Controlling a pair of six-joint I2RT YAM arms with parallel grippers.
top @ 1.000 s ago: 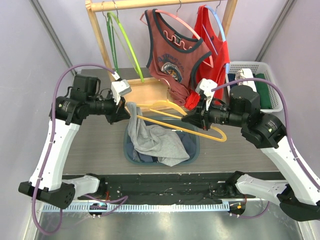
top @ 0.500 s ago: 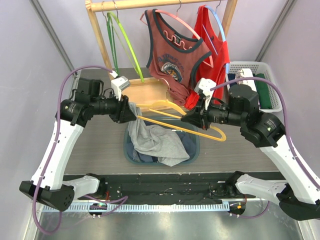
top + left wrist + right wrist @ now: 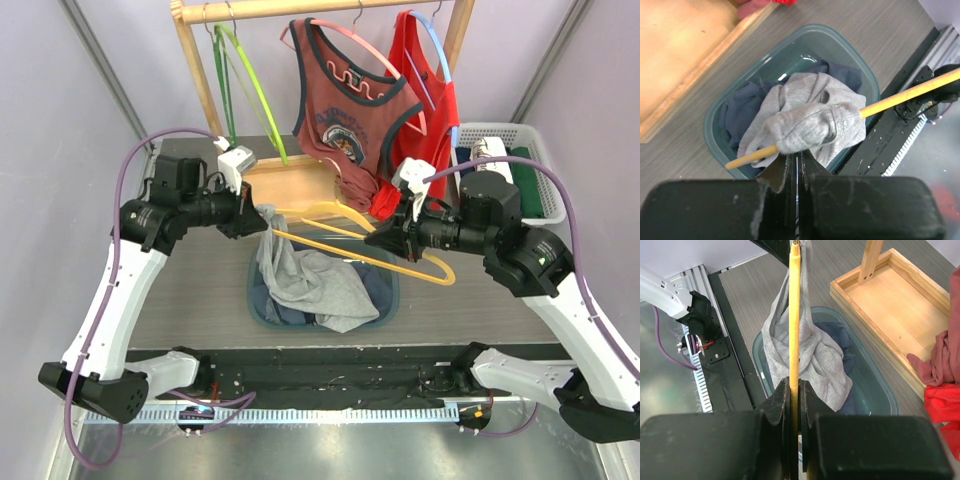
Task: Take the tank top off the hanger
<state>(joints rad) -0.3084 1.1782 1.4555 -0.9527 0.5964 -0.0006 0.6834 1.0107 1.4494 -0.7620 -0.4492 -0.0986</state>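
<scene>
left wrist view: looks down on the grey tank top (image 3: 810,127) bunched around one end of the yellow hanger (image 3: 910,92), the rest of the cloth trailing into a teal tub (image 3: 805,50) of other clothes on the desk (image 3: 880,35). shows the left pincer (image 3: 796,167) pressed together right under that bunch, apparently nipping a fold of the tank top, though cannot make out the exact bite. from the right wrist, shows the right pincer (image 3: 794,387) clamped on the hanger's bar, holding it out over the tub. from above, places the left pincer at the hanger's tip and the right one farther along the bar, in front of a wooden rack (image 3: 197,70) carrying a maroon top (image 3: 345,100) and a red top (image 3: 435,100).

judging by the drape: soft, light, limp knit. no stiffness to push against, so likely to follow whichever point gets pulled and sag everywhere else. likely to cling rather than slide, being looped snugly round the bar end. nothing fragile, but could stretch or snag at a strap if yanked sideways. best taken where bunched at the hanger tip, through several layers, so a thin single fold does not slip free. best drawn along the bar and off its end while the other pincer steadies the hanger. hanger itself probably light and prone to swivel in a narrow grip.
</scene>
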